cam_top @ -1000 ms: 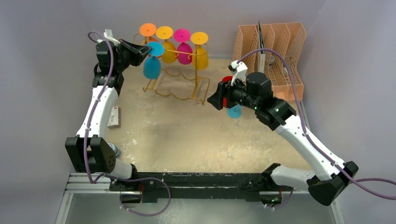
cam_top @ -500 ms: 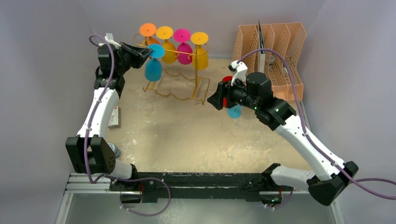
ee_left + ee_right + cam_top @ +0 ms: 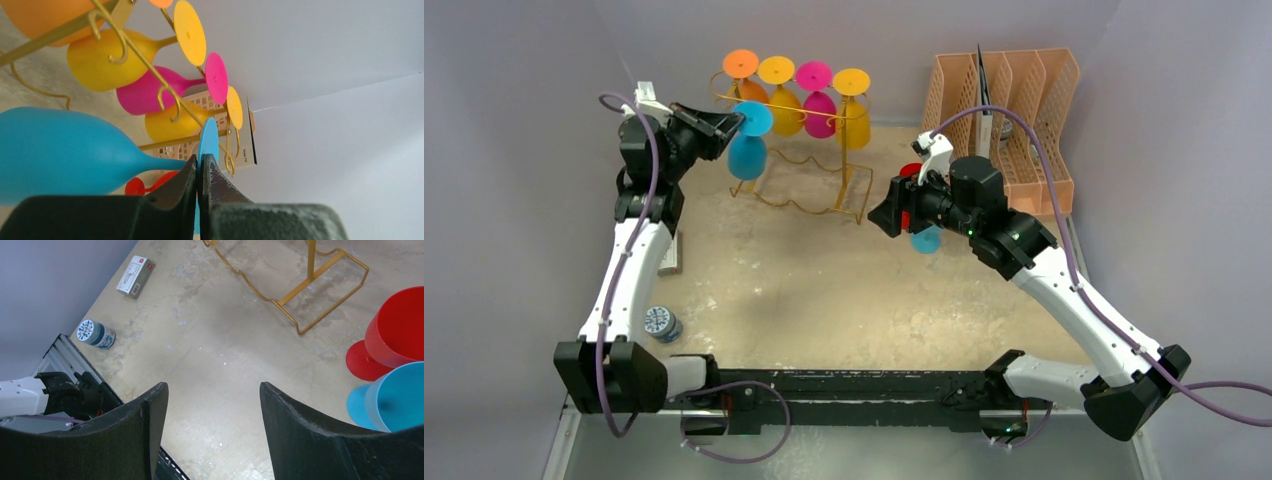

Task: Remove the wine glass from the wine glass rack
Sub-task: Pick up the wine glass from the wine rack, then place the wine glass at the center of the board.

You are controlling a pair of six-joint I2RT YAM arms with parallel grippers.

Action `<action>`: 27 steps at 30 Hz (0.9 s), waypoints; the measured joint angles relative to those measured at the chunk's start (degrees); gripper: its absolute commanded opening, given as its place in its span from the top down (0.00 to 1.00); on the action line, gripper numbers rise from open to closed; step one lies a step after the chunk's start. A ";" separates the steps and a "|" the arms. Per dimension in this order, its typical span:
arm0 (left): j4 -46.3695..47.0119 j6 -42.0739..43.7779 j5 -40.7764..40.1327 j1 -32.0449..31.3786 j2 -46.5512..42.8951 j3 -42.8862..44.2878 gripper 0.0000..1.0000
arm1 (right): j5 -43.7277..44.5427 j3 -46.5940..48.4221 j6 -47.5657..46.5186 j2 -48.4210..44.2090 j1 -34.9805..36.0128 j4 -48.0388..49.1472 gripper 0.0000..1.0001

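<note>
**Q:** Left wrist view: which step is running?

**A:** The extraction step, judging by the grip. Left pincer (image 3: 200, 170) is pinching the foot of the blue wine glass (image 3: 60, 150), which is held clear of the hooks, just in front of the left end of the wine glass rack (image 3: 45, 42), bowl down, long axis near vertical. The next move is likely carrying the glass away from the rack. Right pincer (image 3: 212, 387) is hovering spread, empty.

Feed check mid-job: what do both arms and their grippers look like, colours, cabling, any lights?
Both the left arm and right arm have white links between chunky black joints. A purple cable runs along each. The left gripper and right gripper have matte black, wedge-shaped fingers. A white bracket tops the right wrist; a small green light glows nearby.
</note>
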 measured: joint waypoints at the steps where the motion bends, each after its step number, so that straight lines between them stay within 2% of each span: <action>1: -0.13 0.39 -0.02 0.00 -1.33 -1.11 1.00 | 0.04 0.00 0.00 0.00 0.00 0.02 0.30; 13: -9.86 13.66 0.74 0.00 -19.78 -9.51 1.00 | 0.13 -0.26 2.34 1.03 0.00 2.95 0.30; 21: -6.69 16.39 14.88 -1.40 -21.73 -21.16 1.00 | -1.86 -0.70 6.69 3.80 0.00 6.51 0.30; 27: -4.96 16.55 23.34 -5.64 -19.96 -26.49 1.00 | -8.66 -0.70 12.41 7.69 0.00 10.54 0.35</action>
